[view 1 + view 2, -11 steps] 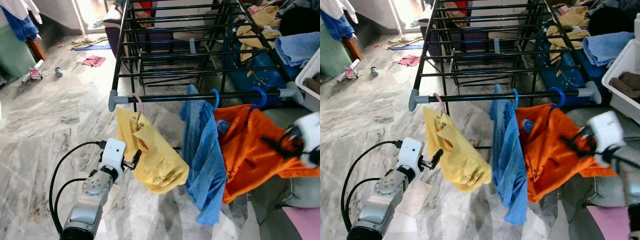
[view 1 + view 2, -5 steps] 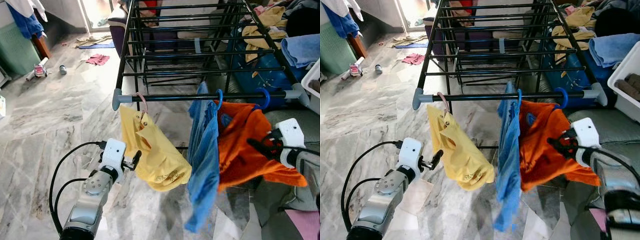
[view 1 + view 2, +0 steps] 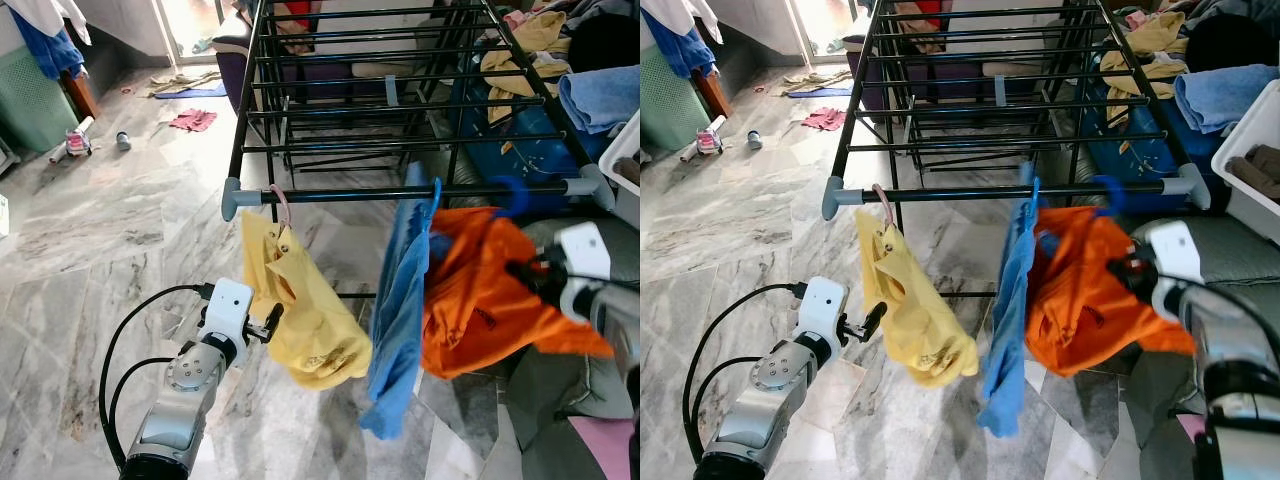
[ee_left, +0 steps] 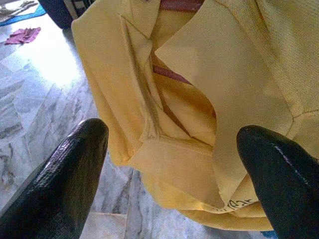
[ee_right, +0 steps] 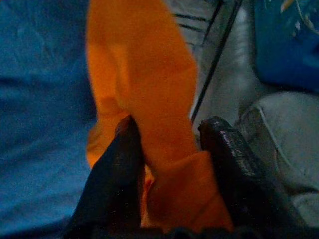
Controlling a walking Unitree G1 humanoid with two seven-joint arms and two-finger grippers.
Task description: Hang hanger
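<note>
Drying rack's near rail (image 3: 400,192) carries three hangers: yellow shirt (image 3: 300,310) left, blue garment (image 3: 400,310) middle, orange shirt (image 3: 480,310) right. Right gripper (image 5: 169,149) pinches orange cloth between its fingers. Left gripper (image 4: 169,164) spread wide, just beside the yellow shirt.

**Obscured and indeterminate items**

We note motion blur over the orange shirt (image 3: 480,310) and the blue hanger hook (image 3: 512,196) above it; whether that hook sits on the rack bar (image 3: 400,192) cannot be told. The hanger body is hidden inside the shirt. The right pincer (image 3: 528,274) is smeared where it meets the cloth. In the right wrist view we find its fingers (image 5: 122,164) dark, with orange fabric between them. The blue garment (image 3: 400,310) covers its own hanger apart from the hook. The left arm (image 3: 175,420) is cut off by the lower edge.
</note>
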